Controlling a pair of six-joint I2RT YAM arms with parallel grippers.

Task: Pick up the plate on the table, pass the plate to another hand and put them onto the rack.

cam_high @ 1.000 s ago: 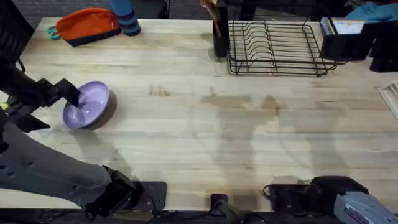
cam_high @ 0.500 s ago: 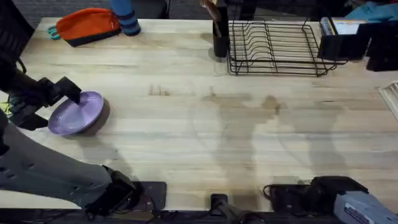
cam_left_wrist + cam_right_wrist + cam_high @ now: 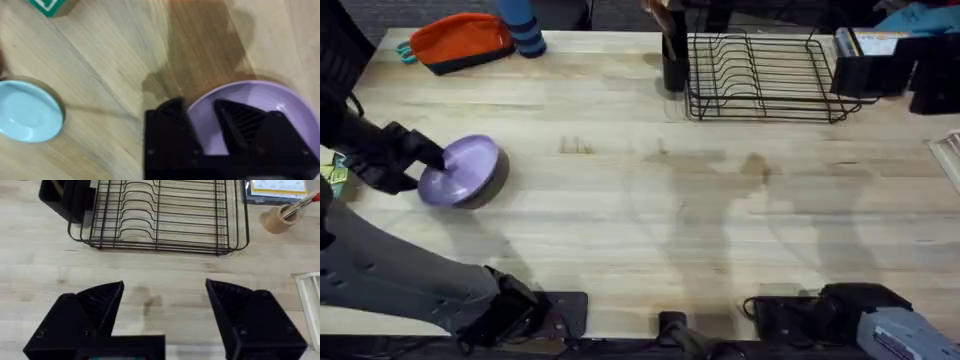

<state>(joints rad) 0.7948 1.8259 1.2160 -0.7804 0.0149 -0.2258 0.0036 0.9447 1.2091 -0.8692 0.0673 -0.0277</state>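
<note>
The lavender plate point(image 3: 462, 170) sits at the left of the table point(image 3: 640, 220), tilted with its right side raised and dark shadow beneath. My left gripper point(image 3: 428, 162) is closing on its left rim. In the left wrist view the plate point(image 3: 260, 97) has its rim between the two black fingers point(image 3: 170, 127), one outside and one over the bowl, gripper point(image 3: 202, 115) closing on it. My right gripper point(image 3: 165, 297) is open and holds nothing, facing the black wire rack point(image 3: 157, 215) from high over the table. The rack point(image 3: 765, 78) stands at the back right.
A black utensil cup point(image 3: 674, 60) stands against the rack's left end. An orange pouch point(image 3: 460, 42) lies at the back left. A small light-blue dish point(image 3: 27, 112) rests near the plate. A small tan pen cup and boxes point(image 3: 880, 55) are right of the rack.
The plate dipped flatter and shifted left half a second ago. It now sits slightly further right and tilted more steeply, with the left gripper turned on its rim. The right arm is still.
</note>
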